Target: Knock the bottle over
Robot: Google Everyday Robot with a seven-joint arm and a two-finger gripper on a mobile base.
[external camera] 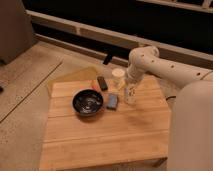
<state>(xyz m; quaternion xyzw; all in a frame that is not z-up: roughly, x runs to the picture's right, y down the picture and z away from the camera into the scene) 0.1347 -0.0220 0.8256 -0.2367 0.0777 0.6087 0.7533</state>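
Bottle (131, 93): not made out; gripper above the table, right of blue block (112, 101), grip state cannot be told

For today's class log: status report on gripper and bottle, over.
Gripper above the table, beside blue block. Bottle not made out. White cylinder close behind.

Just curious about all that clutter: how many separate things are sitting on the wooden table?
5: black bowl, blue block, dark bar, white cylinder, small orange-red item. More may be hidden.
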